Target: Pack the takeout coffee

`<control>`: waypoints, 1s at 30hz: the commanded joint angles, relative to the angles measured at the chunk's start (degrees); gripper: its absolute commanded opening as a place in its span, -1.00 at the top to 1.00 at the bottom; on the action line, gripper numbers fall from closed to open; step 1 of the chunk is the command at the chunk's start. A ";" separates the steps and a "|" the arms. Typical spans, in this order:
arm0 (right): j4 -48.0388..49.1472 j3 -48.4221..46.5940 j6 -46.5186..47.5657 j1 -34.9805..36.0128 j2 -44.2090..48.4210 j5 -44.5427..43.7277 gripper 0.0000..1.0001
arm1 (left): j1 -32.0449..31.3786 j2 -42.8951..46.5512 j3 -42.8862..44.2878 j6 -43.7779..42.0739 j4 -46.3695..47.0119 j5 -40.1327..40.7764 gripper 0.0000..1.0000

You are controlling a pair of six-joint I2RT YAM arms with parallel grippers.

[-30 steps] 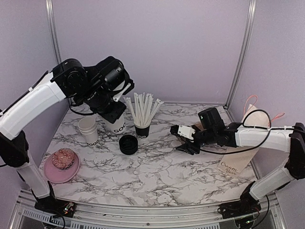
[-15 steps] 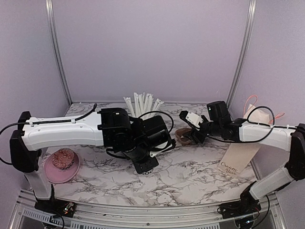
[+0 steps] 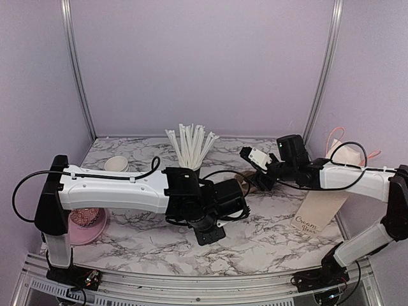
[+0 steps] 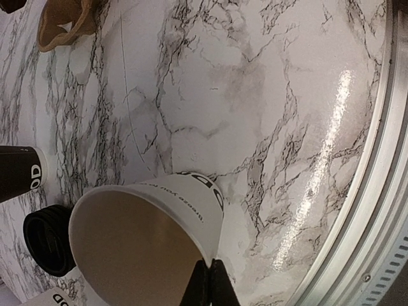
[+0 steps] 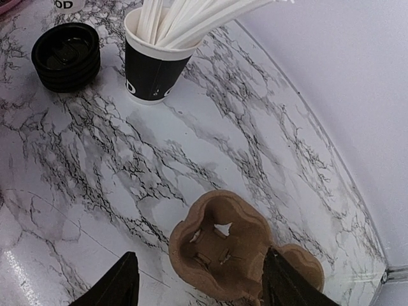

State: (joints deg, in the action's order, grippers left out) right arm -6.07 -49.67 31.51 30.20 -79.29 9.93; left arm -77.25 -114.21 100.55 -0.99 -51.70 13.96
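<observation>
Paper cup (image 4: 143,252), marble tabletop (image 3: 271,239), lilac walls (image 3: 204,64)

Soft, even light falls from above in the overhead view, leaving only faint shadows under the arms on the marble desk (image 3: 280,236). In the left wrist view a bright glare streak runs down the glossy desk near its metal edge. The inside of the white paper cup (image 4: 191,204) lies in brownish shade, and the left gripper (image 4: 207,285) is dark and blurred. The right wrist view is sharp, with a soft shadow beside the black straw cup (image 5: 153,73).
</observation>
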 commanded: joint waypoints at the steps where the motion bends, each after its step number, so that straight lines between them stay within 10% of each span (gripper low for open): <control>1: 0.88 -0.34 -0.62 -0.31 -0.52 0.14 -0.27 | -0.11 -0.93 1.84 -1.58 1.08 0.45 0.90; 13: 0.27 -0.18 -0.16 -0.31 -0.27 2.61 -0.28 | 4.10 10.77 4.27 2.11 -0.18 4.56 0.03; 30: -0.14 0.61 0.70 -0.31 1.21 3.34 -0.28 | 23.81 -2.45 3.04 8.17 -1.92 4.38 0.07</control>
State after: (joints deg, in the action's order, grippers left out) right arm -6.15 -49.19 31.73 30.20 -79.70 12.88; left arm -54.30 -113.19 101.91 5.54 -51.55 17.21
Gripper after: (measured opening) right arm 0.641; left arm 0.468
